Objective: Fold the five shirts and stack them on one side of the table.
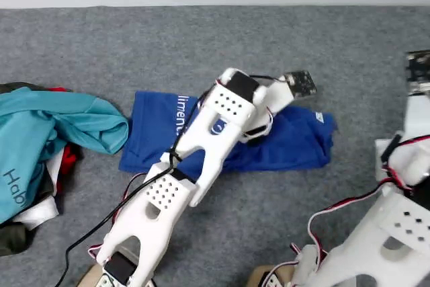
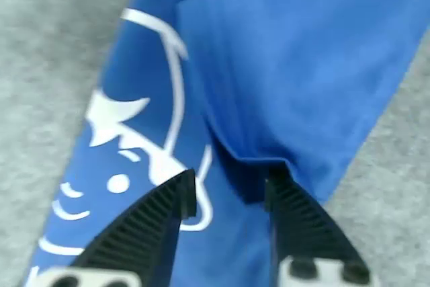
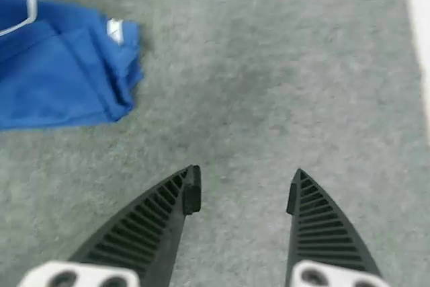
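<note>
While the left gripper (image 2: 228, 183) is hanging low over the blue shirt (image 2: 302, 65), its jaws are standing a moderate way apart, and a raised fold of the blue cloth is lying just between the tips. I cannot tell if the tips are touching the cloth. The blue shirt is lying partly folded as a long band on the grey table cover (image 1: 269, 45), and the left arm (image 1: 201, 139) is crossing over its middle. The right gripper (image 3: 243, 189) is hovering beside one end of the blue shirt, over bare grey cover, with its jaws standing partly open and holding nothing. Just beside the opposite end of the blue shirt, a teal shirt (image 1: 60, 122) is lying on top of a heap of red, white and dark cloth.
</note>
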